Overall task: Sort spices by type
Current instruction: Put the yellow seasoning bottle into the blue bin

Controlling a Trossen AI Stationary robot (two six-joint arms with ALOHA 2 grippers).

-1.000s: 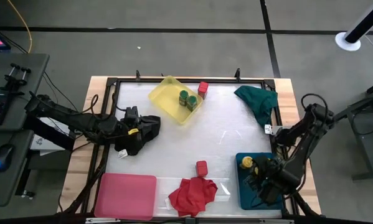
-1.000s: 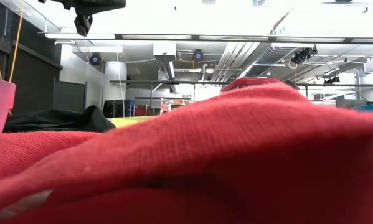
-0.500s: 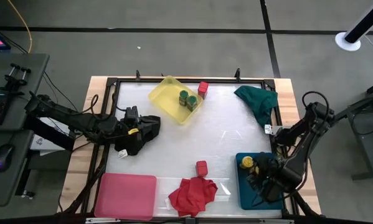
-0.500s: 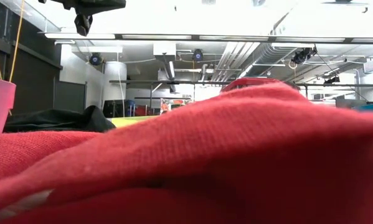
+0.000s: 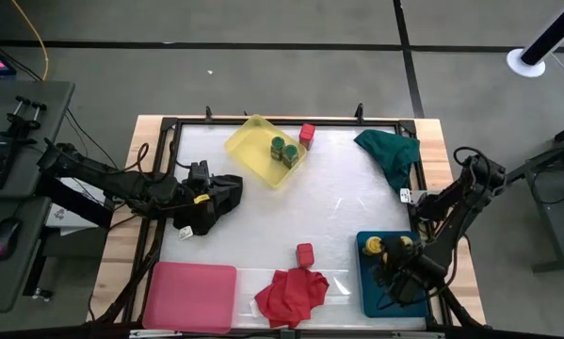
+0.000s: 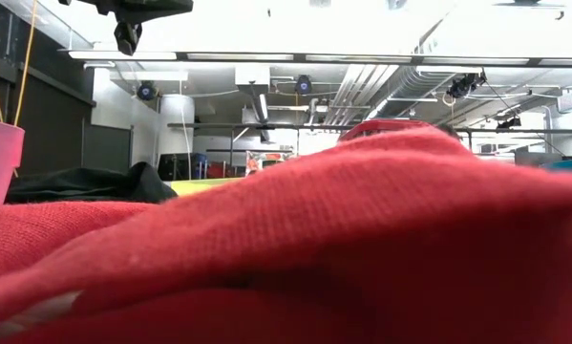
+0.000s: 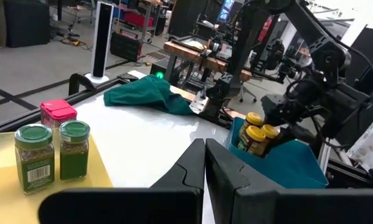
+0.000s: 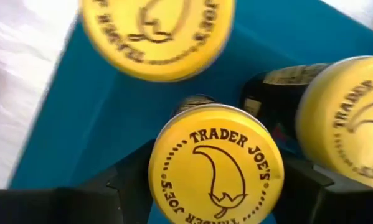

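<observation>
Three yellow-lidded jars [image 8: 216, 165] stand in the teal tray [image 5: 368, 292] at the table's near right. My right gripper [image 8: 214, 186] is over them pointing down, with its fingers either side of the middle jar. Two green-lidded jars [image 5: 283, 151] stand in the yellow tray [image 5: 249, 141]. One red box [image 5: 307, 134] sits by that tray's far side. A second red box [image 5: 304, 252] stands on the table beside the red cloth. My left gripper [image 7: 205, 165] is shut at the black cloth [image 5: 225, 193] on the left, holding nothing that shows. My right gripper comes from above, pointing down, with one finger [image 8: 121, 186] on each side of the middle jar low down near its base. The lid hides where the fingers meet the jar's body. The jar is upright among the two others.
A pink tray [image 5: 189, 297] lies at the near left and a red cloth [image 5: 291, 294] at the near middle, filling the low view [image 6: 362, 239]. A green cloth [image 5: 390, 151] lies at the far right. The middle of the table is bare white.
My right arm has shifted slightly over the teal tray, and a second yellow lid now shows beside its wrist in the high view.
</observation>
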